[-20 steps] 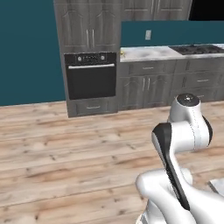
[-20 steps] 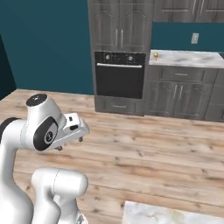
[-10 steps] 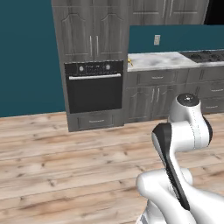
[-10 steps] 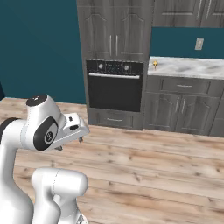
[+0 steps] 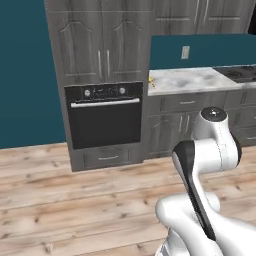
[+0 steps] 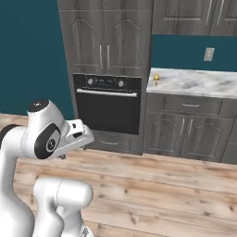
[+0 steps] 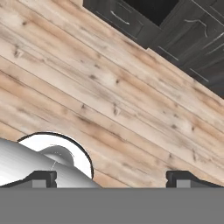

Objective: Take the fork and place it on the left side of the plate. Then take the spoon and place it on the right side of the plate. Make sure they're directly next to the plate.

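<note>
wood-plank floor, pale with visible knots and long straight seams, spreads wide and bare between the robot and the cabinets. dark grey panelled cabinetry with slim metal handles frames a black glass-fronted oven. beside it, a marbled white surface with a straight front edge sits against a teal wall. a small golden item, probably the spoon, lies at that surface's left corner, too small to tell for sure. fingers stand wide apart over the floor boards, holding nothing. the arm is glossy white and rounded, folded well clear of the cabinets.
</note>
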